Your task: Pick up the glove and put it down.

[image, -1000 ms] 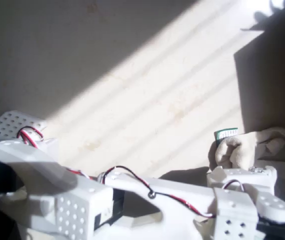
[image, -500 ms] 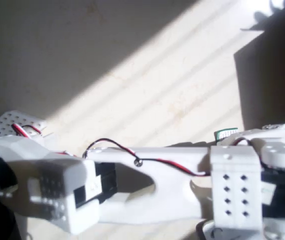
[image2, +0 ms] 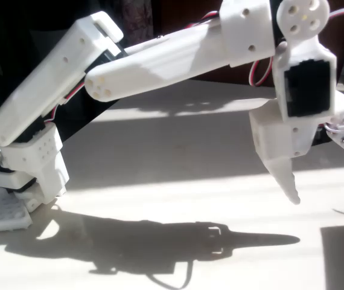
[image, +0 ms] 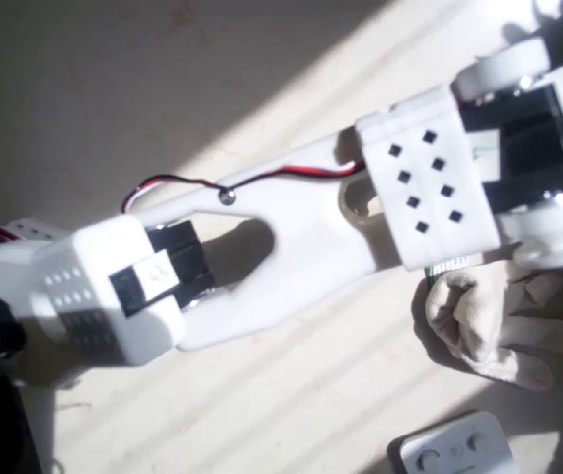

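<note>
The glove (image: 492, 321) lies flat on the desk (image: 291, 118) at the right of the overhead view, its long axis running roughly left to right, with the stubby fingers pointing toward the right edge and the bunched cuff end facing left. It is off-white, soft and wrinkled, part sunlit and part in shadow. A small green-and-white card (image: 446, 268) peeks out at its upper left edge, touching or tucked under it, and a grey device with round buttons (image: 455, 449) sits near it toward the bottom of the view. In the fixed view the gripper (image2: 308, 157) hangs above the desk with one pointed white finger (image2: 285, 172) aimed down and a second finger angled off to the right, so the jaws stand apart and hold nothing. Compared with half a second ago, the arm (image: 291, 212) has swung up across the overhead view, uncovering the glove it had hidden.
</note>
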